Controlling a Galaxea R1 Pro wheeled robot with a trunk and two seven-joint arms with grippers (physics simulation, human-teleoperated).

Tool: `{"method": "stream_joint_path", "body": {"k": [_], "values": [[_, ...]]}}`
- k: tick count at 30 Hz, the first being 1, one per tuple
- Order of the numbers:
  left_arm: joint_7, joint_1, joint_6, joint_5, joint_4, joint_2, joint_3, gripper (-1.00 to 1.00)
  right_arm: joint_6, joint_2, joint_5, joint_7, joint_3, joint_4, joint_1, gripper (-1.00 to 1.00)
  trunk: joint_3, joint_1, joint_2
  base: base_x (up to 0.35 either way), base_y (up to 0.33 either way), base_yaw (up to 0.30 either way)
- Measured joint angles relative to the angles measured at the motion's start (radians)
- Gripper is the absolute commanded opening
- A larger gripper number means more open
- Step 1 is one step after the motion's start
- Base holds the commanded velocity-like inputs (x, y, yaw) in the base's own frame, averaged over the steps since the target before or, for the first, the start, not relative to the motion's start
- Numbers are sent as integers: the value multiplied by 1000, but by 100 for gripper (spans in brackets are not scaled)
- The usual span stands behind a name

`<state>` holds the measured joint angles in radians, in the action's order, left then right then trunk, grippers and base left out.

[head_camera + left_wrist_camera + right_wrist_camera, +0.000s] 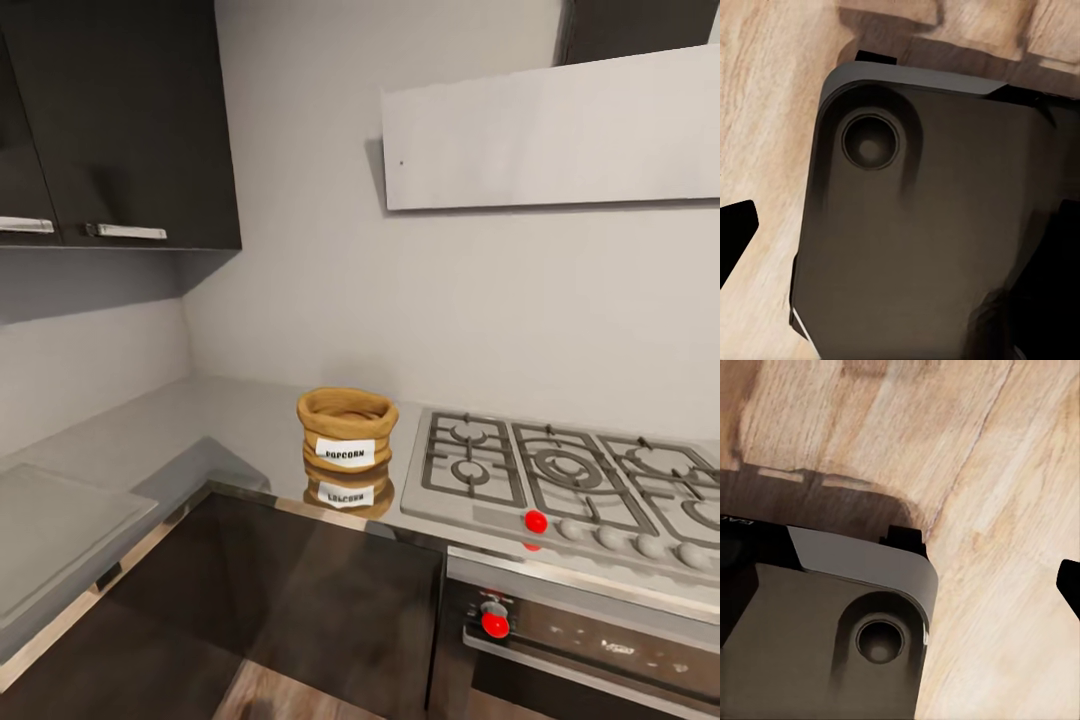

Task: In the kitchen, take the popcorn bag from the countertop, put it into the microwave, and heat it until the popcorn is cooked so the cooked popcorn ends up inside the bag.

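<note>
Grey glossy bench (250, 425) runs along the wall over dark brown cabinet fronts (300, 600). Steel gas hob (570, 480) set into its right part, built-in oven (600, 640) with red knob below. Dark wall cupboards (120, 120) hang above the left end. Popcorn bag (347, 430) stands upright near the bench's front edge, just left of the hob, label facing out, mirrored in the surface. Wrist views: dark robot base (930, 225) over wooden floor (1005, 510). Gripper state on either arm: cannot tell.
</note>
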<state>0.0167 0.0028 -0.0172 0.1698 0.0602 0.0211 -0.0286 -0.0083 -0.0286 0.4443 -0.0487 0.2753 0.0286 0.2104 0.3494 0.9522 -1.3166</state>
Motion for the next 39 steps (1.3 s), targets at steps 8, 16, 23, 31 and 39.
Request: {"method": "stream_joint_path", "body": {"k": [8, 16, 23, 31, 39], "values": [[-1, 0, 0, -1, 0, 0, 1, 100, 0, 0, 0, 0, 0, 0, 0, 100, -25, -31, 56, 0, 0, 0], [-1, 0, 0, -2, 0, 0, 2, 100, -1, 1, 0, 0, 0, 0, 0, 100, -50, -61, 112, 0, 0, 0], [0, 0, 0, -2, 0, 0, 2, 100, 0, 1, 0, 0, 0, 0, 0, 100, -72, -88, 161, 0, 0, 0], [0, 0, 0, -2, 0, 0, 0, 100, -1, 1, 0, 0, 0, 0, 0, 100, -97, -119, 217, 0, 0, 0], [0, 0, 0, -1, 0, 0, 0, 100, -1, 1, 0, 0, 0, 0, 0, 100, -122, -150, 273, 0, 0, 0]]}}
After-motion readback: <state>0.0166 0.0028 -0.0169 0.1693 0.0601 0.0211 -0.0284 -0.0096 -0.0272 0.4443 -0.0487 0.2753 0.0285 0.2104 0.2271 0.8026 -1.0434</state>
